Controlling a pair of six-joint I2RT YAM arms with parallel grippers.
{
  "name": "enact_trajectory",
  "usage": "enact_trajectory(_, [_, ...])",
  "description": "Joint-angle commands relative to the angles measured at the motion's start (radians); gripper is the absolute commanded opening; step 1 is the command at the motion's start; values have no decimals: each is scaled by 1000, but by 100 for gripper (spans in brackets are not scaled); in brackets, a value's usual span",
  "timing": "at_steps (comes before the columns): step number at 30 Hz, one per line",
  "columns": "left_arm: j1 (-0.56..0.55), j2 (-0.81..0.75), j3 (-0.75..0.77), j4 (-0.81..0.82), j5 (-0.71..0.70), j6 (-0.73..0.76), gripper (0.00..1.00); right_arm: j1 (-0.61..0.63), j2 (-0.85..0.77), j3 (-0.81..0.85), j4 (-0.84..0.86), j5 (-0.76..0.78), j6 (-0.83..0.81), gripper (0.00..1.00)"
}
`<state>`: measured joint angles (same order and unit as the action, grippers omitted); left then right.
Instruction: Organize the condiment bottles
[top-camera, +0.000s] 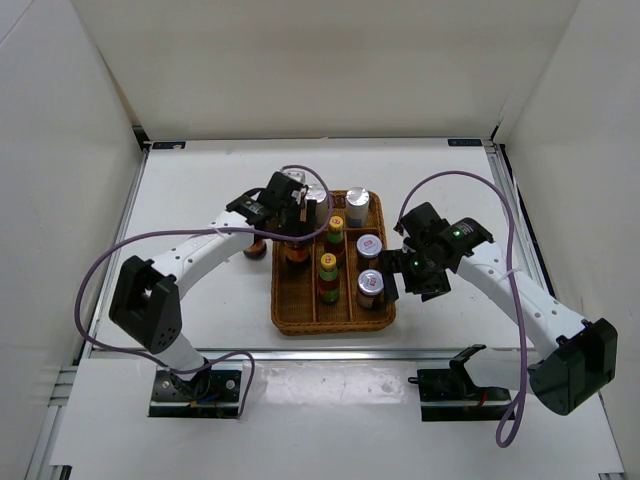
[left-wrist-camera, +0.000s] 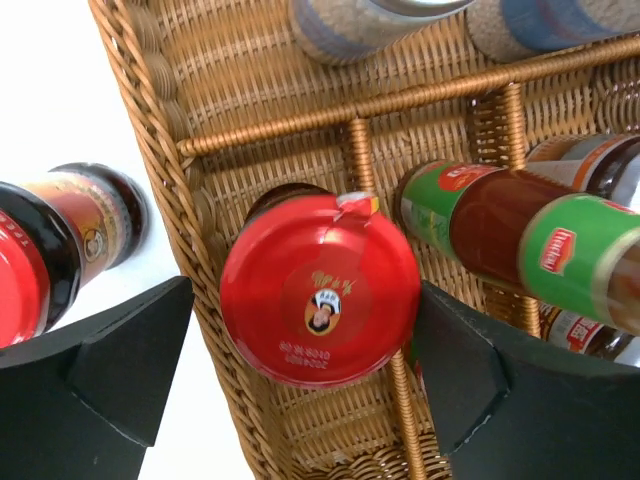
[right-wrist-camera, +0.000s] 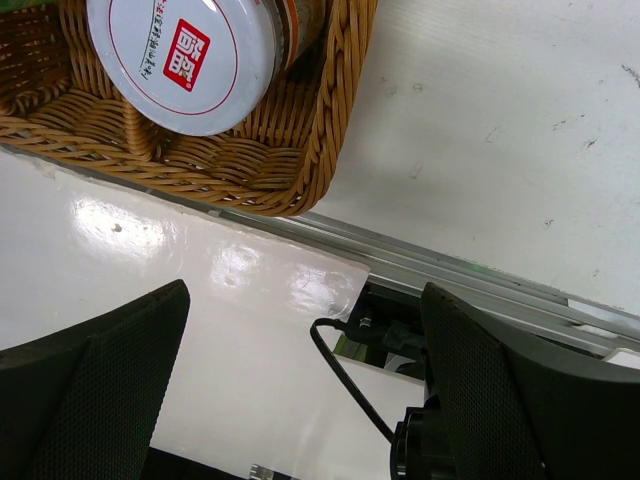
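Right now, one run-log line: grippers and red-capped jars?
left gripper: open, straddling red-capped dark jar in left compartment of brown wicker tray | second red-capped jar: on table outside tray | right gripper: open, empty

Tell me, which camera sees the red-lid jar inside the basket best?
The left wrist view: the jar fills the middle, its red lid facing the camera. The top view shows the jar small, its lid hard to make out. The right wrist view misses it.

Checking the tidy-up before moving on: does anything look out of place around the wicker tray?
Yes. One red-capped dark jar stands on the table just outside the wicker tray's left wall, while the rest in view sit in its compartments.
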<state>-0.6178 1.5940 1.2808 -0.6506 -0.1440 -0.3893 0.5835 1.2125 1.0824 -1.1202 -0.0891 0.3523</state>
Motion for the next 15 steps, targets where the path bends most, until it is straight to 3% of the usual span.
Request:
enact_trajectory(1, [-5, -29, 72, 16, -37, 9, 100, -2, -1, -1, -3, -8, 2, 100])
enact_trajectory(10, [4, -218, 160, 6, -166, 105, 100, -2, 19, 8, -12, 2, 2, 100])
enact_trajectory(15, [139, -315, 34, 6, -175, 81, 100, -2, 38, 8, -12, 2, 2, 100])
